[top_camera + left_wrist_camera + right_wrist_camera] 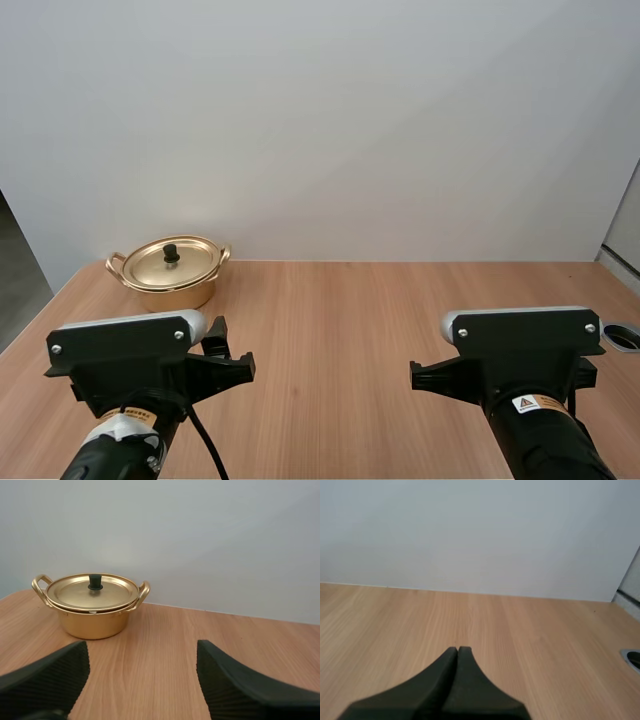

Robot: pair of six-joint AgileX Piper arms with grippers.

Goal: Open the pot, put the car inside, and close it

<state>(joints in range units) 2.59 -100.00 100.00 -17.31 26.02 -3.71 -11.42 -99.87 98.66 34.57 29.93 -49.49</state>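
Note:
A gold pot [175,287] with two loop handles stands at the far left of the wooden table, close to the back wall. Its gold lid [150,262] sits shut on it, a black knob [171,251] at the centre. In the left wrist view the pot [92,623] and the lid [75,594] lie ahead of my left gripper [141,647], well beyond it. That gripper is open, its ribbed fingers [55,672] wide apart with only bare table between them. My right gripper [457,651] hovers over bare table on the right side, its fingers pressed together into one dark wedge, holding nothing.
The wooden table [330,320] runs back to a plain white wall. A round cable hole [622,337] sits at the table's right edge, beside my right arm, and it is seen as the hole [633,658] in the right wrist view. Both arms stay near the front edge.

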